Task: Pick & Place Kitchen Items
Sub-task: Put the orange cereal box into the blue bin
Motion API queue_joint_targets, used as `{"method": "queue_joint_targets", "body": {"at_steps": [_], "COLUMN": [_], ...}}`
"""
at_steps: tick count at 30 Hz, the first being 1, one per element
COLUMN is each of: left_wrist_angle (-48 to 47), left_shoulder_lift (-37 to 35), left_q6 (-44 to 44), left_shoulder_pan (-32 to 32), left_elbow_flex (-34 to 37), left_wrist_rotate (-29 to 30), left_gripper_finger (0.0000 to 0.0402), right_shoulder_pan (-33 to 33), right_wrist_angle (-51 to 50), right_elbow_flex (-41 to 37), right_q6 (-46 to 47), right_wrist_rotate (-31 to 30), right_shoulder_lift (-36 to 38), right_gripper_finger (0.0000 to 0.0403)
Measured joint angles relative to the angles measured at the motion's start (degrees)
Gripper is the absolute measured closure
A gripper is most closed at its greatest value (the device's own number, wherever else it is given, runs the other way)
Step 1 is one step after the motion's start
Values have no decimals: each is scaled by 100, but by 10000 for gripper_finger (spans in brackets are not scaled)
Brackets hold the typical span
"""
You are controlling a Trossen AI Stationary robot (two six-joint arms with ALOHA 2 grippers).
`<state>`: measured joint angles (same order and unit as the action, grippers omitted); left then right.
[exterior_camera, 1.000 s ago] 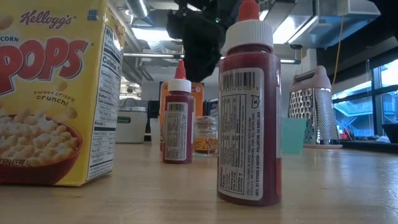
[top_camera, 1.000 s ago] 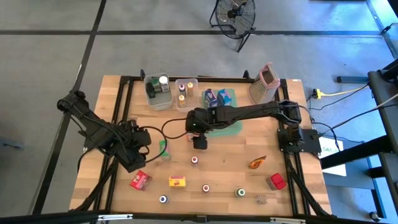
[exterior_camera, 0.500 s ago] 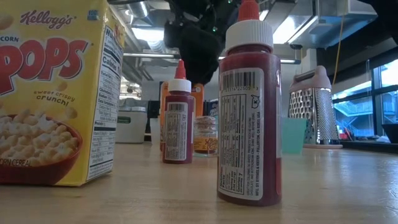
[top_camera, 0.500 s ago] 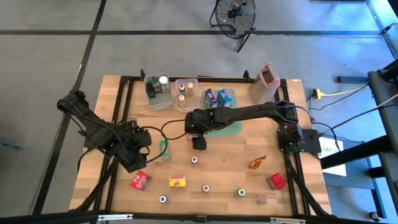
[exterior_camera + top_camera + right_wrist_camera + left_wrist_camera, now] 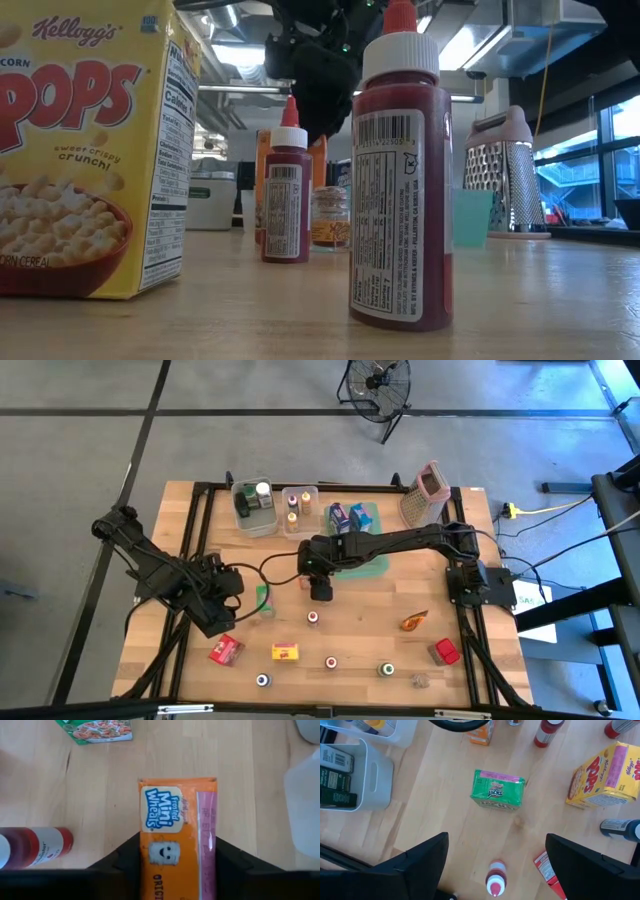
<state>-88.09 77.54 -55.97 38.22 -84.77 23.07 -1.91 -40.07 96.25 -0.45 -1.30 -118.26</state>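
Light wooden bench (image 5: 440, 600) with a black frame. Far edge has two clear bins (image 5: 252, 510), a green tray (image 5: 372, 565) and a pink box grater (image 5: 424, 492). Near side: red carton (image 5: 226, 650), yellow carton (image 5: 287, 652), a few capped jars (image 5: 331, 662), red can (image 5: 446, 651), orange packet (image 5: 415, 621).

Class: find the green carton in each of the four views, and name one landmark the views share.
High: green carton, left of centre.
Low: not visible.
Left wrist: mid-picture.
Right wrist: at the edge, cut off.
Landmark: orange carton near it, between the right end effector's fingers.
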Motion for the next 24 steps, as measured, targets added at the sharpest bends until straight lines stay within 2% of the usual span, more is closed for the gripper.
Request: {"method": "queue_joint_targets", "body": {"at_steps": [5, 12, 19, 24], "left_wrist_angle": [0, 0, -2, -2], "left_shoulder_lift": [0, 0, 0, 0], "left_q6": [30, 82, 126, 262], "left_shoulder_pan": [0, 0, 0, 0], "left_elbow_flex": [0, 0, 0, 0], "left_wrist_rotate": [0, 37, 11, -6], "left_gripper_finger": [74, 72, 72, 72], "right_shoulder_pan": [0, 4, 4, 4], "right_wrist_angle": [0, -169, -1008, -2109], "right_elbow_flex": [0, 275, 1461, 2456], "right_q6": [150, 170, 425, 788], "right_wrist_rotate": [2, -1, -17, -27], "right_shoulder_lift": [0, 2, 9, 10], "right_gripper_finger": [276, 284, 285, 285]}}
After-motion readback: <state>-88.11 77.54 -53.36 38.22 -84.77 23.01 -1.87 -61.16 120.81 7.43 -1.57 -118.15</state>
